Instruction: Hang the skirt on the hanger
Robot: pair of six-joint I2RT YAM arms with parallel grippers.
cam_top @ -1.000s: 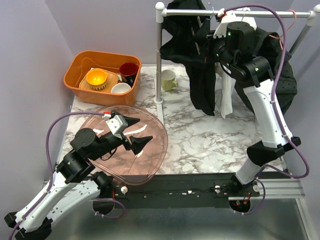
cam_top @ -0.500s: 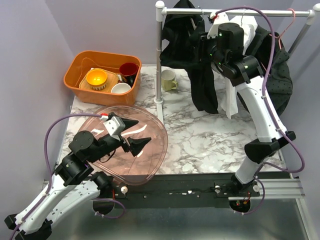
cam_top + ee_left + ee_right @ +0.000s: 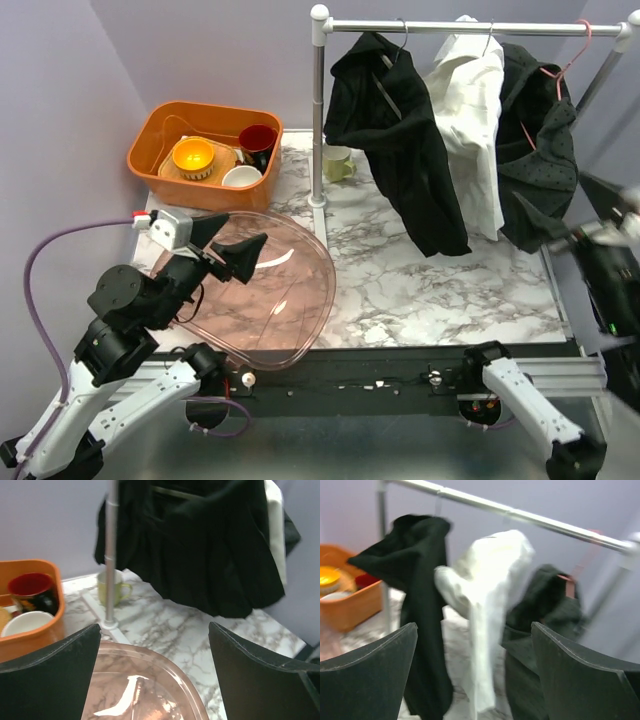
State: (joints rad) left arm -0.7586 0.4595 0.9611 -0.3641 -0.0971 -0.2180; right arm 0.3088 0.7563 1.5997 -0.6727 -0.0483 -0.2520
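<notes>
Two claws, each with two black wedge-shaped fingers. The left claw [image 3: 230,240] is spread wide and holds nothing; it hangs over the far left part of one shallow, rounded dish [image 3: 300,300] of clear pink plastic at the near left of the table [image 3: 420,280], whose top is white marble veined with grey. The right claw [image 3: 474,627] is likewise spread and empty; from above it is blurred, at the right edge of the table, apart from the clothes.

Far of both claws runs one metal rail [image 3: 450,25], carried at its left end by one upright post [image 3: 319,120]. Three garments hang from it side by side:
- Left: the skirt [image 3: 400,150], black and pleated, on a hanger [image 3: 175,492] with a thin wire hook.
- Middle: a white garment [image 3: 475,120], creased, also on a wire hook.
- Right: a dark garment [image 3: 540,150] with fine dots, on a pink hanger [image 3: 578,45].

One pale green mug [image 3: 338,160] stands just beside the post. At the far left, one orange plastic tub [image 3: 150,150] holds three vessels: a yellow bowl [image 3: 193,155], a red cup [image 3: 258,137] and a white cup [image 3: 242,177].
</notes>
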